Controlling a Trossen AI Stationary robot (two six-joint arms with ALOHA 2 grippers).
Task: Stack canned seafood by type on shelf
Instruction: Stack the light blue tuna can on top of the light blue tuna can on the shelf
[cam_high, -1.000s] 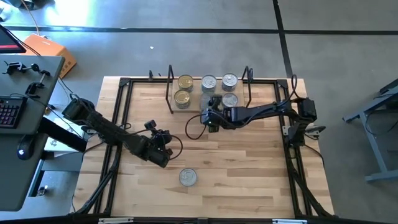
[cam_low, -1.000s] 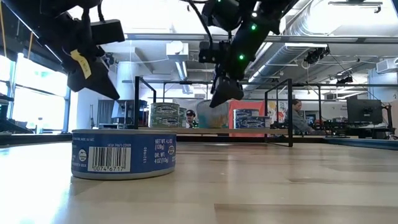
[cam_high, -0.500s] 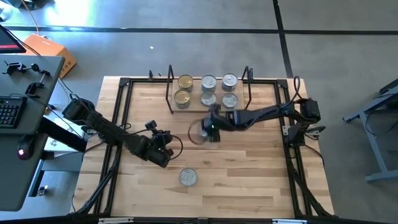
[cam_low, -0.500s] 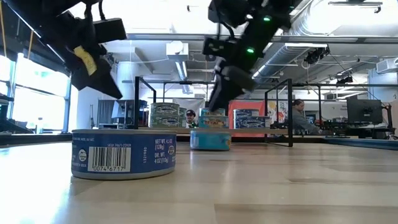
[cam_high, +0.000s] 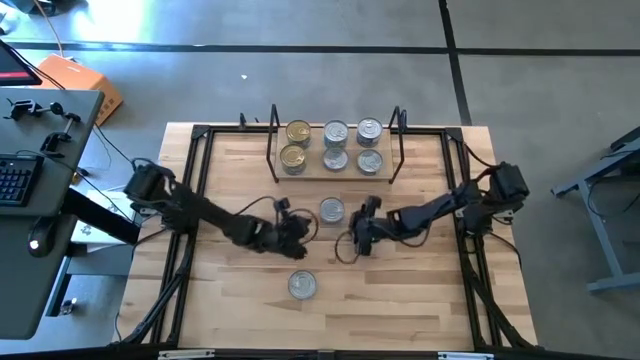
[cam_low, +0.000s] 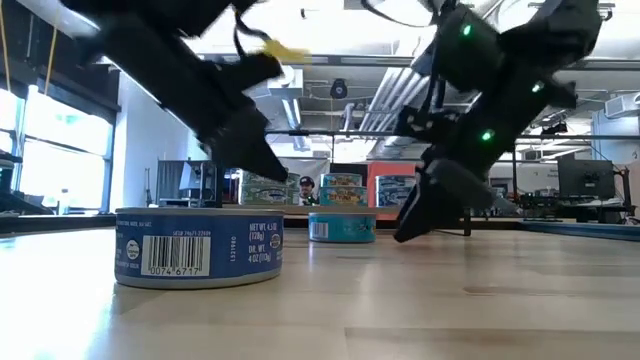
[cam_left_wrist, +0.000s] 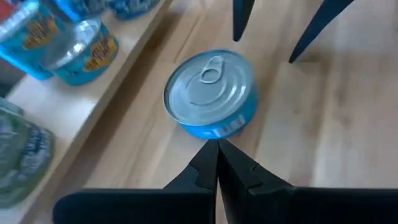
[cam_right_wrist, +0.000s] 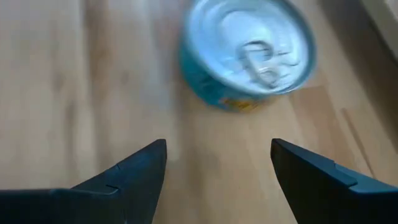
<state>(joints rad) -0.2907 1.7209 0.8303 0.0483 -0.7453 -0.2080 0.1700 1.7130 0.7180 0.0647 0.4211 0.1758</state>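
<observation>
Near tin: you have one silver-lidded tin standing alone on the table at the near edge; in the low view its blue label with a barcode faces you.
Left gripper: your left gripper sits just behind that tin, near the table's middle, its fingers pressed together and holding nothing. Its tips point at the middle tin from the left.
Right gripper: your right gripper is level with the left one, fingers spread wide and empty. It is near the middle tin, on its right, not touching it.
Middle tin: a teal-sided tin with a silver pull-tab lid stands upright on the table between the two grippers, just in front of the shelf. You see it in both wrist views.
Shelf: the shelf lies at the far side, between its two black wire ends. It carries six tins in two rows.
Gold tins: two gold-lidded tins stand at its left end, one behind the other.
Silver tins: four silver-lidded tins fill the middle and right.
</observation>
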